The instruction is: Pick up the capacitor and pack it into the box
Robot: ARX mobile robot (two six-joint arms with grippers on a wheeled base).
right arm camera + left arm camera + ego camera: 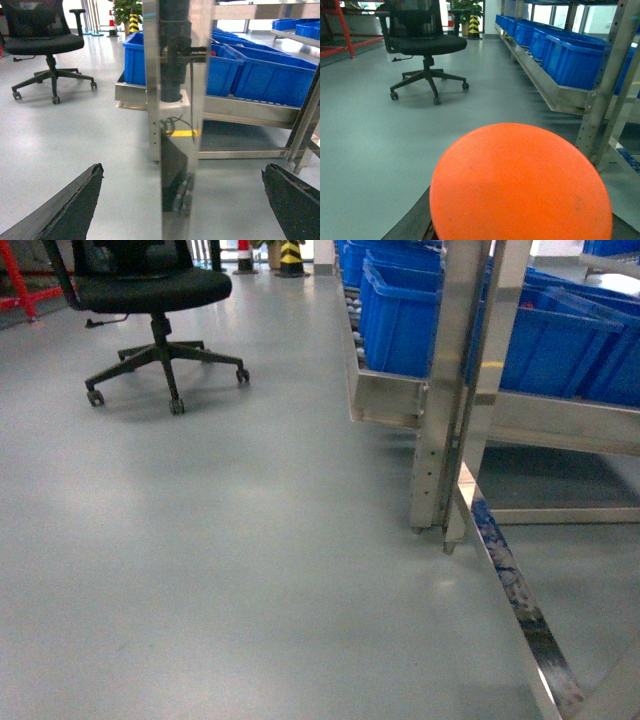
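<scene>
In the left wrist view the left pincer (520, 235) has the capacitor (520, 185) between its dark fingers (410, 225), whose tips only just show at the bottom corners on either side of it; it appears closed around the piece, which fills the lower middle of that view. The capacitor is bright orange with a smooth, matte rounded top bearing a few faint dark specks, and it is seen from so near that only its domed end shows. In the right wrist view the right pincer (182, 200) stands wide apart, its two black fingers (65, 205) at the bottom corners with nothing between them, facing a shiny metal rack post (175, 125) close ahead.

Blue plastic bins (420, 320) sit in a row on the low metal rack shelf (520, 415); their contents cannot be made out. The box is not visible in any view, and neither pincer shows in the head view.

A black office chair (150, 300) on castors stands on the grey floor (200, 560), well apart from the rack
</scene>
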